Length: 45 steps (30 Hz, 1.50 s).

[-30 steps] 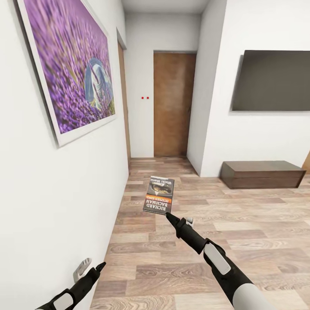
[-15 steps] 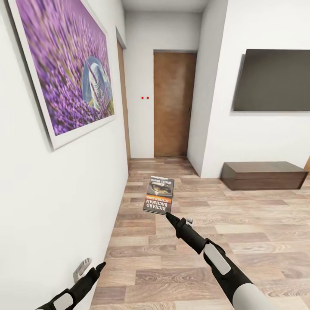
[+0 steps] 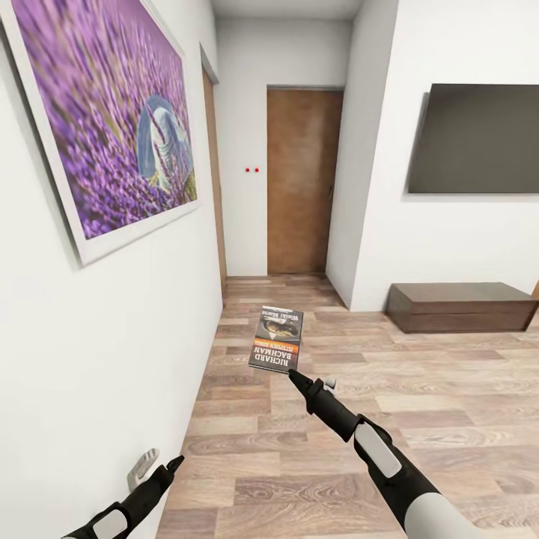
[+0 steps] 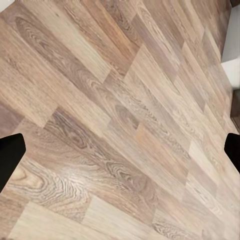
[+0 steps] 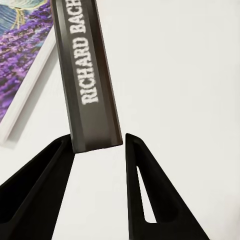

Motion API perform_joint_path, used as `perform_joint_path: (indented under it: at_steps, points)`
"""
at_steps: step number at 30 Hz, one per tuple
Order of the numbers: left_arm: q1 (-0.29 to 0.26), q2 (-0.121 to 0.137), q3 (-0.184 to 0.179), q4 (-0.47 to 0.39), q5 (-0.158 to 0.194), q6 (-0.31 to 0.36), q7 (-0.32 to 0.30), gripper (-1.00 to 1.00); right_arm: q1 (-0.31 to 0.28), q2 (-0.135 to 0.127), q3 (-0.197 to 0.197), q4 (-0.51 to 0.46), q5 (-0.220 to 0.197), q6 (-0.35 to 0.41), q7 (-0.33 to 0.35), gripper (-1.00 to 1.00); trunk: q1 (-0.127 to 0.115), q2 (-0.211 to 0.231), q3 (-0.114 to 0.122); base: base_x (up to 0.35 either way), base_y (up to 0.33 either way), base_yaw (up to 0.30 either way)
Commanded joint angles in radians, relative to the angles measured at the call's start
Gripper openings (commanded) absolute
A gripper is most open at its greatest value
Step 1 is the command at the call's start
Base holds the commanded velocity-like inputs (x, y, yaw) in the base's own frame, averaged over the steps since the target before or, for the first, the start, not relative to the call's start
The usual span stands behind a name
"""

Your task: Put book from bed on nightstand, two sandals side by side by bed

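Observation:
My right gripper is shut on the lower edge of the book and holds it upright above the wood floor. The dark cover has an orange band and reads "RICHARD BACHMAN". In the right wrist view the book's spine stands between the two black fingers, with the gripper closed on its end. My left gripper hangs low beside the left wall, open and holding nothing; its gripper looks down on bare floor planks. The bed, the nightstand and the sandals are out of view.
A white wall with the lavender picture runs close along my left. Ahead, a short hallway ends at a brown door. On the right are a wall-mounted dark screen and a long low dark bench.
The whole view has shifted a little: the picture and left wall have slid leftward and grown larger, so the camera moved. Both arms and the book keep their places in the view.

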Motion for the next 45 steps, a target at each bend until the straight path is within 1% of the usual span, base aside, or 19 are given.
perform_joint_path:
  at_steps: [1, 45]
  points:
    - [-0.001, 0.0, 0.008, 0.001, -0.003, 0.001, -0.004, 1.0, -0.001, -0.001, 0.004, 0.0, -0.011, 0.006, 0.0, -1.0, 0.0, -0.001, -0.001, 0.107, 0.0, 0.0]
    - [-0.001, 0.002, 0.008, 0.001, -0.003, 0.001, -0.004, 1.0, -0.001, -0.001, 0.004, 0.0, -0.01, 0.006, 0.0, -1.0, 0.0, -0.001, -0.001, 0.13, 0.0, 0.0]
